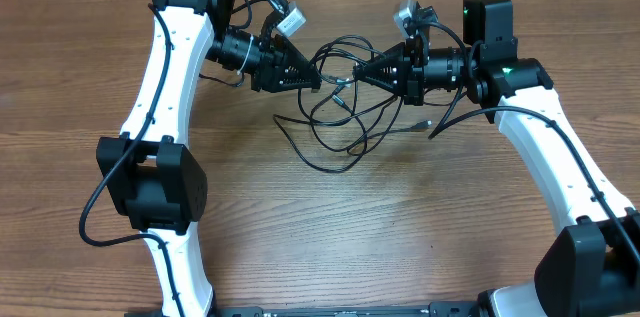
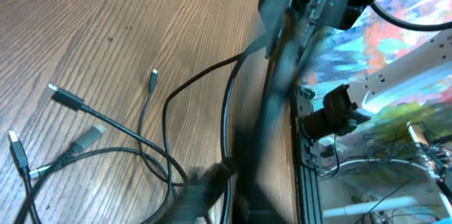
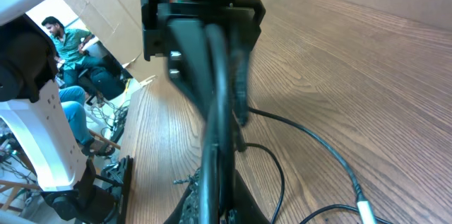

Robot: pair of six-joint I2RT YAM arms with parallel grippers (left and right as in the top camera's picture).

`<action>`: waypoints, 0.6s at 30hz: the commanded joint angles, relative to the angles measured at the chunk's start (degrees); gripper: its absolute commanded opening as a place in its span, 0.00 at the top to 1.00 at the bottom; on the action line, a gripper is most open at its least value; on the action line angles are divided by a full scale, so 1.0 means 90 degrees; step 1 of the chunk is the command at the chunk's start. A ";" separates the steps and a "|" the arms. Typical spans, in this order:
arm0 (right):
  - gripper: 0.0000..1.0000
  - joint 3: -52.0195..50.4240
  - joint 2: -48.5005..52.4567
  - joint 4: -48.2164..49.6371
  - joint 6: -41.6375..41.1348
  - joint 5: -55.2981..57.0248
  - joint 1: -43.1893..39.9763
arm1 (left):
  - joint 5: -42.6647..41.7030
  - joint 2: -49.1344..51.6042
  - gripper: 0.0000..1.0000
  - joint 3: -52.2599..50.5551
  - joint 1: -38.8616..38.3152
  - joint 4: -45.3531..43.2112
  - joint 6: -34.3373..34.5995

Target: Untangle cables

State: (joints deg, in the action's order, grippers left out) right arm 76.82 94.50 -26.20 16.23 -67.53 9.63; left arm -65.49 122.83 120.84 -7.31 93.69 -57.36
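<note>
Nearest me, loose loops of the cables [image 1: 348, 109] sprawl on the tabletop [image 1: 330, 227]. Beyond them, the right gripper [image 1: 362, 73] pinches one strand. The left gripper [image 1: 316, 83] faces it and looks clamped on another, with the tangle strung left-right between them.

Overhead was bright and even, cables [image 1: 352, 107] cast faint soft shadows, left fingers [image 2: 277, 68] were motion-smeared toward 6 o'clock, right fingers [image 3: 212, 111] lay out of focus.
</note>
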 commanded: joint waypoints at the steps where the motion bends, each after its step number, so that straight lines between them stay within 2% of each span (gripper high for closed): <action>1: 0.96 0.0049 -0.0019 0.0039 -0.0039 -0.0172 -0.0002 | -0.0012 -0.0005 0.96 0.0087 0.0019 -0.0005 -0.0104; 8: 0.96 0.0049 -0.0019 -0.0199 -0.0039 0.0180 -0.0002 | -0.0015 -0.0005 0.96 0.0087 0.0022 -0.0010 -0.0146; 12: 0.47 0.0049 -0.0019 -0.0345 -0.0039 0.0542 0.0000 | 0.0063 -0.0005 0.96 0.0087 0.0022 -0.0002 -0.0313; 13: 0.24 0.0049 -0.0019 -0.0408 -0.0036 0.0653 -0.0002 | 0.0284 -0.0005 0.96 0.0087 0.0022 -0.0005 -0.0321; 15: 0.14 0.0049 -0.0019 -0.0437 -0.0036 0.0833 0.0000 | 0.0760 -0.0005 0.96 0.0087 0.0012 0.0024 -0.0321; 18: 0.08 0.0049 -0.0019 -0.0435 0.0100 0.1088 0.0000 | 0.1287 -0.0005 0.96 0.0087 0.0012 0.0112 -0.0321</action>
State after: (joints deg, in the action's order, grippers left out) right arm 76.82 94.50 -30.09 15.92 -61.10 9.65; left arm -60.01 122.83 120.84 -7.31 93.91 -58.65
